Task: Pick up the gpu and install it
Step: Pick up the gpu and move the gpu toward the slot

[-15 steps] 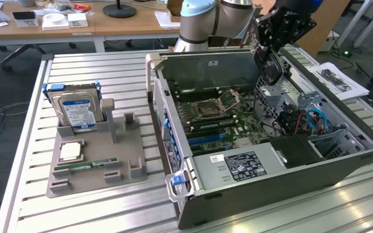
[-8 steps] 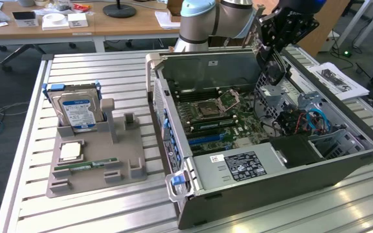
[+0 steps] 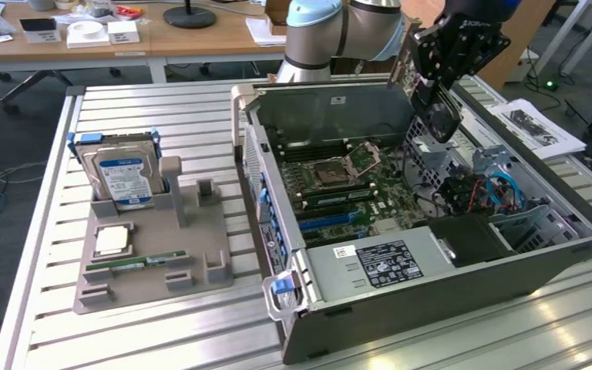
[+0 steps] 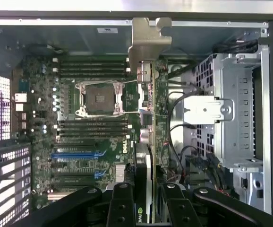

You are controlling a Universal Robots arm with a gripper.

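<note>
Slatted metal surface in an office room, bearing open computer case; gpu clamped in hand above motherboard, long axis roughly level, bracket end pointing sideways, away from hand

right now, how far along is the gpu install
Done: the gpu is picked up, gripped by the end effector. In hand: it hangs edge-on over the open computer case, above the motherboard. Left: it is not yet seated; the blue slots are bare.
</note>
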